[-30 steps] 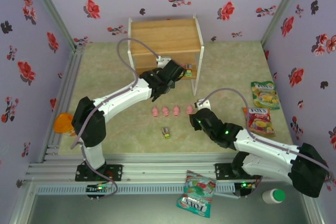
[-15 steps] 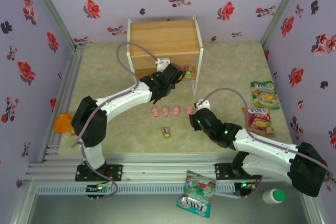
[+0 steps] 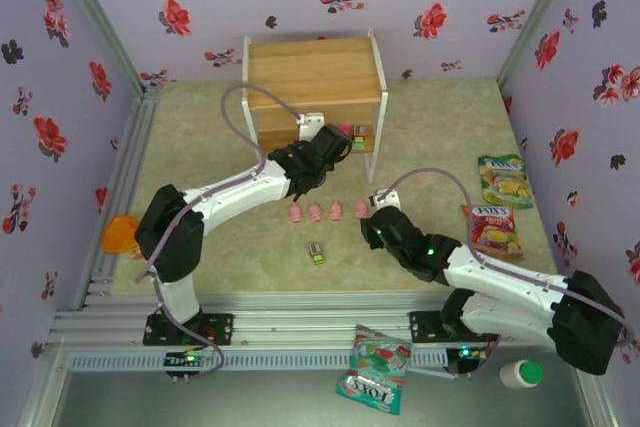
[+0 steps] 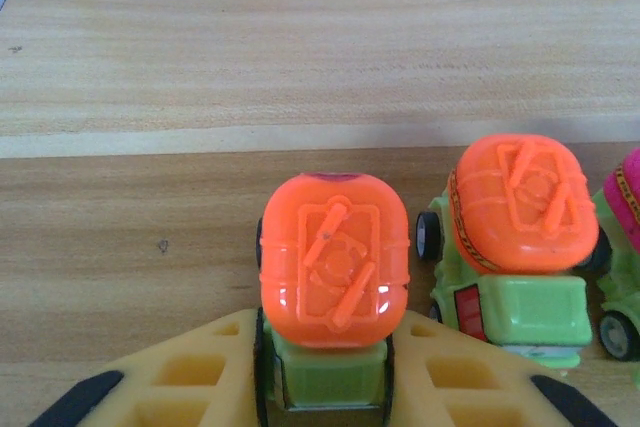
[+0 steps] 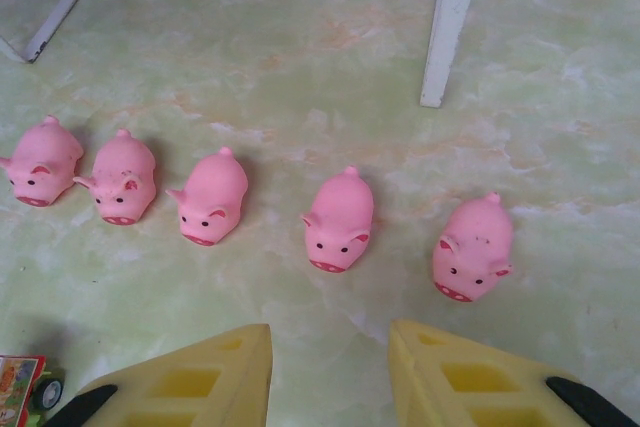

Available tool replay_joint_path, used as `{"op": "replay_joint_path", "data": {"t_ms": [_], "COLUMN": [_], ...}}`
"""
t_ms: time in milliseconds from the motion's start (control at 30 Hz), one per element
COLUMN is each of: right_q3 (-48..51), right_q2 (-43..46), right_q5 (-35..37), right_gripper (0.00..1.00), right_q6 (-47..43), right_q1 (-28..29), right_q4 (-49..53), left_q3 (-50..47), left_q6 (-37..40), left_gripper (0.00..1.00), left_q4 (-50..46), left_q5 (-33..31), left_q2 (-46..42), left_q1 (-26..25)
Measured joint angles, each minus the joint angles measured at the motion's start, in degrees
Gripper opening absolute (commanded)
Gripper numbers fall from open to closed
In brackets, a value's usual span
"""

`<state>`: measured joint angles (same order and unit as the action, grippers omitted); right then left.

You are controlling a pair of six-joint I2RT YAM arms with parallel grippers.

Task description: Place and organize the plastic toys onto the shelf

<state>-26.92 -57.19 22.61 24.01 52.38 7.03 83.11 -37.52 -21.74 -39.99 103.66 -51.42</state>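
On the lower board of the light wooden shelf point(image 4: 150, 247), the left gripper point(image 4: 327, 352) clamped a blocky orange-topped green plastic truck point(image 4: 335, 262) beside its twin point(image 4: 520, 207), while the right gripper point(image 5: 330, 347) hung parted above pink plastic pigs point(image 5: 340, 219) before the shelf.

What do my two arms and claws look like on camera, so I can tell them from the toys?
The left arm and right arm have white links, black joints and a looping grey cable each. The left claw and right claw have yellow, cut-out fingers with black pads.
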Motion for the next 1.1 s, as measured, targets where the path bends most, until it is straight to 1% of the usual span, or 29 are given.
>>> {"op": "replay_joint_path", "data": {"t_ms": [100,500,1100], "right_q3": [0.00,0.00,0.00], "right_q2": [0.00,0.00,0.09], "right_q5": [-0.02,0.00,0.00], "right_gripper": [0.36,0.36,0.37], "right_q6": [-0.02,-0.02,-0.02], "right_q1": [0.00,0.00,0.00], "right_q4": [0.00,0.00,0.00], "left_q3": [0.00,-0.11,-3.02], "left_q6": [-0.02,-0.02,-0.02], "left_gripper": [0.37,0.46,0.47], "left_q4": [-0.37,-1.49,-2.56], "left_q5": [-0.24,-1.01,-1.64], "left_q2": [0.00,-0.48,-5.84], "left_q1": [-0.35,-0.57,-2.67]}}
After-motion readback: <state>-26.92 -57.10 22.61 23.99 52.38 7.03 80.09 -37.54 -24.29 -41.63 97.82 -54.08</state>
